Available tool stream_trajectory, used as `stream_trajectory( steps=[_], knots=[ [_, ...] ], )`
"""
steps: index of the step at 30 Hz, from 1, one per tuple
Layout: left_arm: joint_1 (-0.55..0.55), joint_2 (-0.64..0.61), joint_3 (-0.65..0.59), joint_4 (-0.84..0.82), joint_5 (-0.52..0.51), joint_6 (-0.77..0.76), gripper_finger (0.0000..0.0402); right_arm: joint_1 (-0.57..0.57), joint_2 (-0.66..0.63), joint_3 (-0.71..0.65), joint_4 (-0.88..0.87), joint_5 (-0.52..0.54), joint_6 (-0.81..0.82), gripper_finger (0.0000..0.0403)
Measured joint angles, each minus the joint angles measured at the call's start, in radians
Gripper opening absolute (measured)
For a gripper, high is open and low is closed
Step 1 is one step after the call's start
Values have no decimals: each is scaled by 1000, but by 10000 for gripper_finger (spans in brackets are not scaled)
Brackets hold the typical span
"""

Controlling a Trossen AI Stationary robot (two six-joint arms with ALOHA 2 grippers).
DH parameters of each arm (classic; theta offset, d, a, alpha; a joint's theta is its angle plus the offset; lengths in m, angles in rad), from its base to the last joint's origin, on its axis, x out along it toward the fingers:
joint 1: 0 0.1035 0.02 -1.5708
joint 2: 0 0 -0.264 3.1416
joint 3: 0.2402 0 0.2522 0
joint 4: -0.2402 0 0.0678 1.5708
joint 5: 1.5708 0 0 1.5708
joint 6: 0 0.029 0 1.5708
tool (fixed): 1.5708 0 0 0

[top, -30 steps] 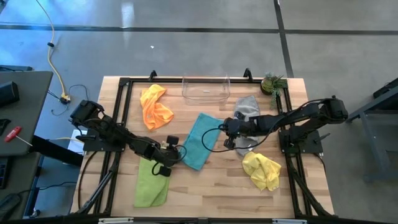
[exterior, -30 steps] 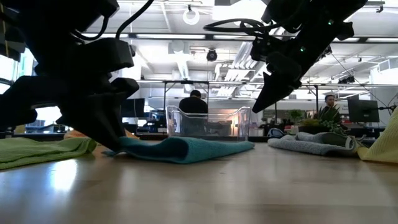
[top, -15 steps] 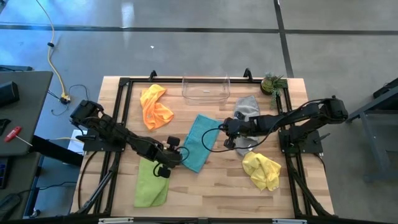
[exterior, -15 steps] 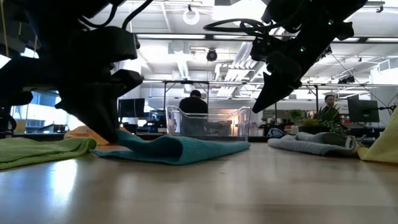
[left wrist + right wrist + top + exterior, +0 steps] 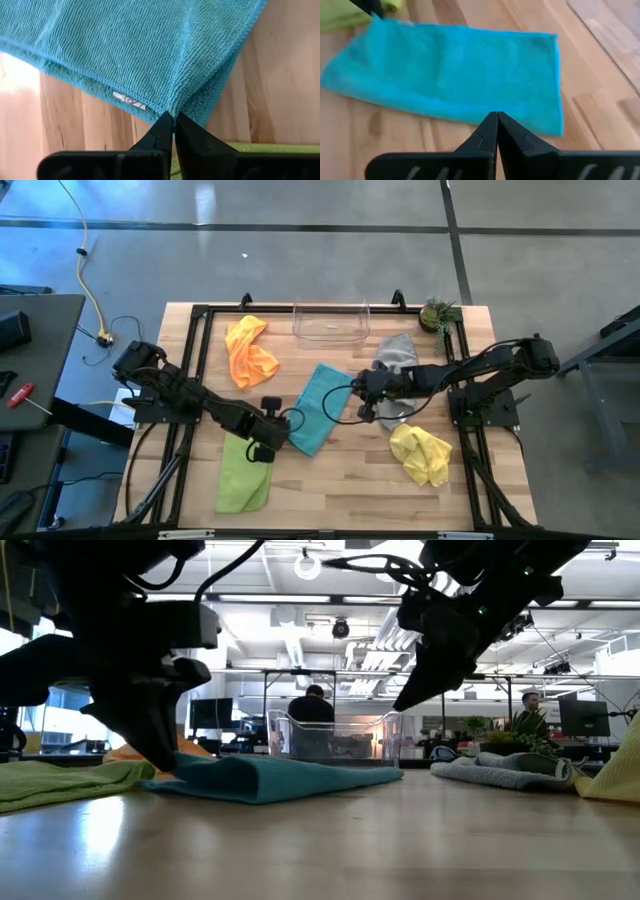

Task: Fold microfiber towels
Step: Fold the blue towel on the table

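Folding is already under way — the soft teal microfiber towel (image 5: 318, 406) lies mid-bench, its near corner pinched by the closed left gripper (image 5: 173, 120). The right gripper (image 5: 496, 119) hangs closed and empty above its far edge; the orange (image 5: 250, 352), grey (image 5: 396, 358), yellow (image 5: 421, 453) and lime green (image 5: 245, 473) towels look unfolded.

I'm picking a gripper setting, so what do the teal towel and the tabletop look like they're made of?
Teal towel: soft knitted microfiber by the look, matte, with fine ribbed loops and a small sewn tag. Tabletop: light wood, smooth, with visible grain and plank seams; possibly butcher block.

Wooden table (image 5: 330, 480), five towels (image 5: 322, 406), clear bin (image 5: 331, 322), plant (image 5: 437, 313)
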State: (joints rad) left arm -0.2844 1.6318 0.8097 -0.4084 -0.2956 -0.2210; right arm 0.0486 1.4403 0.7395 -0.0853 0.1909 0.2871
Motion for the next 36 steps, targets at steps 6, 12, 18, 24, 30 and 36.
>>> stream_trajectory(
  steps=[6, 12, 18, 24, 30, 36],
  knots=[
    [0, 0, 0, -20, -14, -45, 1, 0, 31, 0, 52, -27, 19, 0],
    [0, 0, 0, -22, -15, -70, 1, -3, 152, 0, 123, -4, 50, 0],
    [0, -1, 0, -41, -26, -91, 1, -25, 235, 0, 186, -1, 72, 0],
    [0, -16, 0, -47, -30, -106, 1, -55, 316, 0, 235, -9, 72, 0],
    [1, -17, 0, -95, -33, -126, 1, -58, 343, 3, 246, -7, 72, 0],
    [3, -17, 0, -112, -8, -136, 1, -58, 343, 3, 240, -20, 72, 0]
  ],
)
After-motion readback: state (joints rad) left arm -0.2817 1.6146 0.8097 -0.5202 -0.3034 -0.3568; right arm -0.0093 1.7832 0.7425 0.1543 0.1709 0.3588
